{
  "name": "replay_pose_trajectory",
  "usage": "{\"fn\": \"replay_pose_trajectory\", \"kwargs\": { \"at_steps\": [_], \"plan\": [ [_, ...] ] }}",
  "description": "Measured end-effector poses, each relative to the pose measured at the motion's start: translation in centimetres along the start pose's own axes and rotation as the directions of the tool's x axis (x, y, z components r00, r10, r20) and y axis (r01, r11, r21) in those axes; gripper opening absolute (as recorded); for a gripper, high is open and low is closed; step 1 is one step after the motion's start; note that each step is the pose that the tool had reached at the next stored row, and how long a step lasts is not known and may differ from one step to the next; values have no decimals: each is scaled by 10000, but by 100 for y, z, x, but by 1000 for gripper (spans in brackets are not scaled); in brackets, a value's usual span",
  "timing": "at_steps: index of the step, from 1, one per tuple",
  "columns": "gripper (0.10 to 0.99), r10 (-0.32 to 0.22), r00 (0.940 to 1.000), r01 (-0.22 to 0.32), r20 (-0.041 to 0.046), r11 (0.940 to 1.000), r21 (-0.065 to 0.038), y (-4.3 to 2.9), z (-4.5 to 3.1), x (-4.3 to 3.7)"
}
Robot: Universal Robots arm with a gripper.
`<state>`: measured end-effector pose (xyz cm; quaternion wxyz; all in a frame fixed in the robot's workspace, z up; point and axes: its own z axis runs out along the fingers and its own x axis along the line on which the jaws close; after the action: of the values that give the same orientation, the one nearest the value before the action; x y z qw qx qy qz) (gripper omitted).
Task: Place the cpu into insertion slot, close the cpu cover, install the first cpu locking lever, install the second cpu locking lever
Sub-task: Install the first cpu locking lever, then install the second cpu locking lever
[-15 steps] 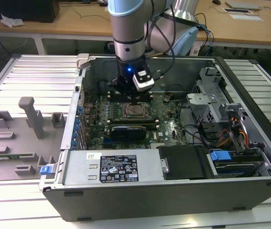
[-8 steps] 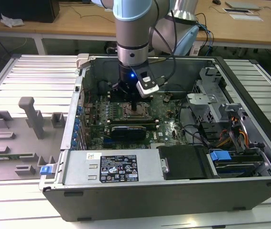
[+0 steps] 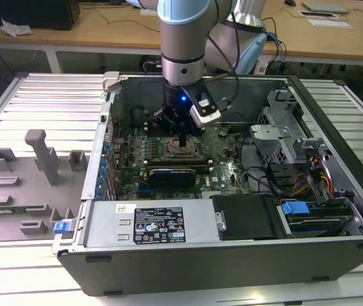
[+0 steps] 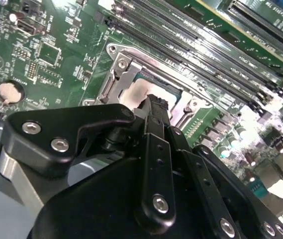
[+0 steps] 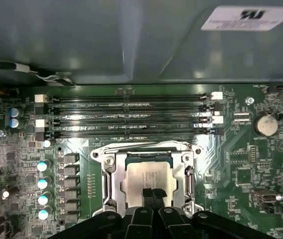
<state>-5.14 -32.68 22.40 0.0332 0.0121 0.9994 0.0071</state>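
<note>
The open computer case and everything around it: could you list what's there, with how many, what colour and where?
computer case: one, grey, on the slatted metal table
motherboard: one, green, inside the case
cpu: one, silvery, seated in the insertion slot
memory slots: about eight, black, on both sides of the slot
coin battery: one, silver, on the board
fixture blocks: several, grey, at the exterior view's left
gripper: one, black, fingers together, tips at the cpu
</note>
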Motion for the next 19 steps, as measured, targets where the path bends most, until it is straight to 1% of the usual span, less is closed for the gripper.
{"fn": "replay_pose_trajectory", "kwargs": {
  "at_steps": [3, 4, 19],
  "plan": [
    [106, 0, 10000, 0, -1, 10000, 1, 1, -82, -5],
    [106, -1, 10000, 1, 0, 10000, 2, 1, -95, -6],
    [106, -1, 10000, 1, 0, 10000, 9, 1, -98, -9]
  ]
}}
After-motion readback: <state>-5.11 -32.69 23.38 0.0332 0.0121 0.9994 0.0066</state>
